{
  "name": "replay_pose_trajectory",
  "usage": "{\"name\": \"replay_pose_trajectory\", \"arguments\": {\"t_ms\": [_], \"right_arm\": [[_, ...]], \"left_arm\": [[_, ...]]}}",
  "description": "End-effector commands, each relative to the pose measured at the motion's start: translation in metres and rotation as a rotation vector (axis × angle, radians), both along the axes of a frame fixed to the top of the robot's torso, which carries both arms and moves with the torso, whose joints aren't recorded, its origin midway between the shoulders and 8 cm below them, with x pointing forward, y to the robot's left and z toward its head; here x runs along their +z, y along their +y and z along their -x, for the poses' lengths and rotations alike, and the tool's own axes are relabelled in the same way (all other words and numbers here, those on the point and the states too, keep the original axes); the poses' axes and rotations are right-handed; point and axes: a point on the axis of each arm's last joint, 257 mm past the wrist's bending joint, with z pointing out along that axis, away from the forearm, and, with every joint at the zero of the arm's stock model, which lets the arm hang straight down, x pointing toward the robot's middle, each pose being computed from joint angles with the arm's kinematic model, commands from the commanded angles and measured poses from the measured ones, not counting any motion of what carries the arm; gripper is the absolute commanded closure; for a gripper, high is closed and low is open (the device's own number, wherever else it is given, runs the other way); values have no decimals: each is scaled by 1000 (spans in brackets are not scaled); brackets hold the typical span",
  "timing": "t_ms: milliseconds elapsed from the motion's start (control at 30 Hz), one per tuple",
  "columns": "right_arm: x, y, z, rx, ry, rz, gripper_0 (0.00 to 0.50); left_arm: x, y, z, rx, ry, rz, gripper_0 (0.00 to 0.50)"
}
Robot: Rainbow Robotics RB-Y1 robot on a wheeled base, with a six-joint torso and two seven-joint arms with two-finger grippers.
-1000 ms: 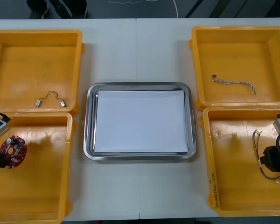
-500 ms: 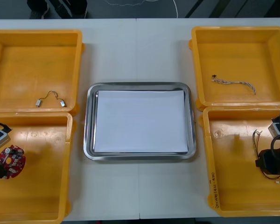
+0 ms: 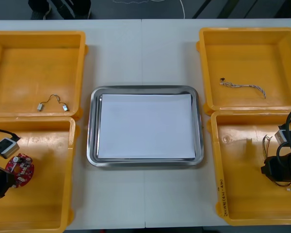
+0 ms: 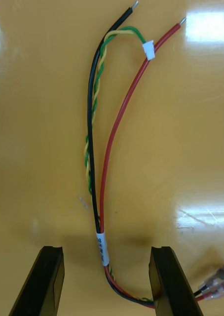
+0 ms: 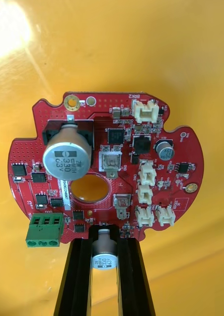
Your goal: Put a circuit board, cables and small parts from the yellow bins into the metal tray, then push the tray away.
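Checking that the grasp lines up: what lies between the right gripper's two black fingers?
The bundle of black, red and twisted yellow-green cables lies on the yellow bin floor between the open right gripper's fingers, in the right wrist view.

On the round red circuit board (image 5: 107,168), the large silver capacitor (image 5: 67,158) reads "330"; white print "BRK2" sits beside a white connector (image 5: 145,110).

The light table (image 3: 143,53) bears two yellow bins (image 3: 39,34) at each side, a metal tray (image 3: 92,126) between them.
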Motion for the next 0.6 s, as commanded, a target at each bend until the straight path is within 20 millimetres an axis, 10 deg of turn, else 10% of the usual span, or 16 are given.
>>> {"name": "replay_pose_trajectory", "arguments": {"t_ms": [33, 267, 600], "right_arm": [[1, 11, -11, 74, -23, 10, 0], [-6, 12, -17, 80, -30, 6, 0], [-10, 10, -18, 80, -26, 5, 0]], "left_arm": [[-1, -12, -2, 72, -14, 29, 365], [1, -13, -7, 72, -24, 31, 0], [21, -9, -18, 98, -45, 47, 0]]}}
